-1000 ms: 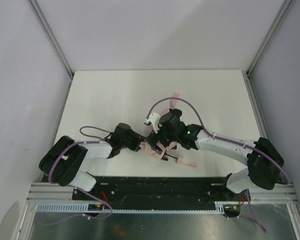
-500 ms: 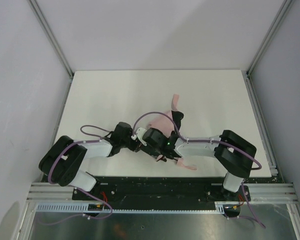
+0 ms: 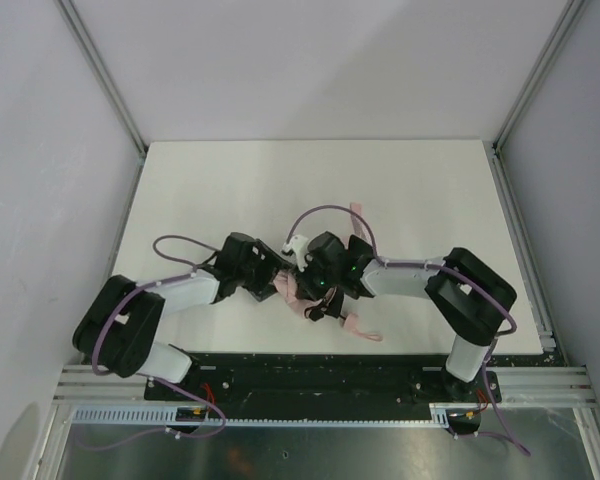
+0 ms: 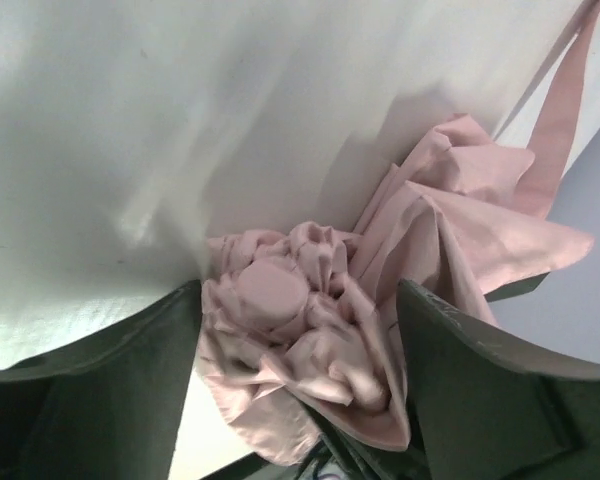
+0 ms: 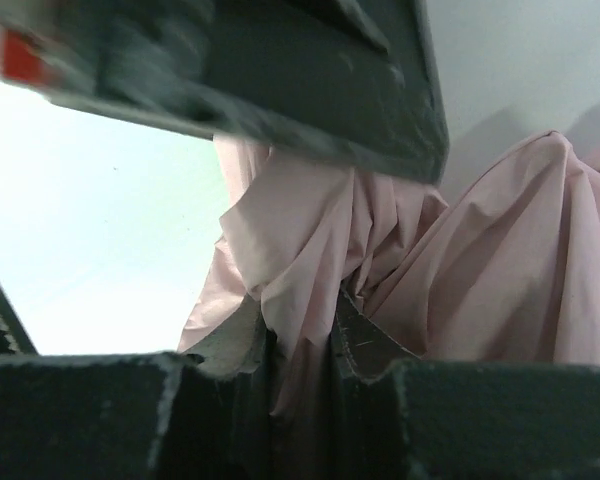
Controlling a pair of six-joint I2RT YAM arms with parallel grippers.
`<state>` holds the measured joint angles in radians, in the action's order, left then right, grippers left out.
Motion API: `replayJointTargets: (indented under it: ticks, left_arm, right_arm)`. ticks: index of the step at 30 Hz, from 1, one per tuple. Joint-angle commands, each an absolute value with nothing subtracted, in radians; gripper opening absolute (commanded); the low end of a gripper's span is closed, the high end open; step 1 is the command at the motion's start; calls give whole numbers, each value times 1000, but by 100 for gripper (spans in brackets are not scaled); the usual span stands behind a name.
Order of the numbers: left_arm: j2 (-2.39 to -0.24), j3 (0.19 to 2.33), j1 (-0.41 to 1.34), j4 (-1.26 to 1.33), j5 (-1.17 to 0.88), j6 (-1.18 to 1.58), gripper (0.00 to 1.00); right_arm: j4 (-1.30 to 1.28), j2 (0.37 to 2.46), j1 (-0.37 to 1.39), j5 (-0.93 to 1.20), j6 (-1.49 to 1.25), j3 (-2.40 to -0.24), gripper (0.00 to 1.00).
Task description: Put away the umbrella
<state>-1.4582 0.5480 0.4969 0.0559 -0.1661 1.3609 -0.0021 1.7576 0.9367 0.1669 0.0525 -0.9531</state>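
Bright even light, soft shadow beside the umbrella [image 4: 310, 330], right wrist view blurred.

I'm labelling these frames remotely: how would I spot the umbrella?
Find the white table; near its front edge the left arm and right arm meet in the middle. The umbrella is the crumpled bundle between them, the only pale pink thing there, with a strap trailing out.

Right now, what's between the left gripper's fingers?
Bunched pink fabric of the umbrella fills the gap in the left gripper, seen in left wrist view.
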Motion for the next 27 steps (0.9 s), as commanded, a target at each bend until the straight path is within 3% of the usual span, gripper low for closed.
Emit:
replayJointTargets:
  ticks: [1,4,9,14,27]
  left_arm:
    - [-1361,534,412,-48,-151,1187,92]
    - [-1277,490,339,-45,-209,1160,98]
    - [-1181,415,309,-21,-320,1205,99]
    - [-1206,360,366,161,-387,1333,99]
    - [-1322,389,562,244,-64,1437,99]
  right_arm:
    - [-48,1905,859,417,-85,-843,0]
    - [1,1950,813,507,-121,-830,0]
    - [80,2036,731,651,-189,-826,0]
    - [128,2078,667,755,-227,-825,0]
    - [156,2058,651,793,-224,-825,0]
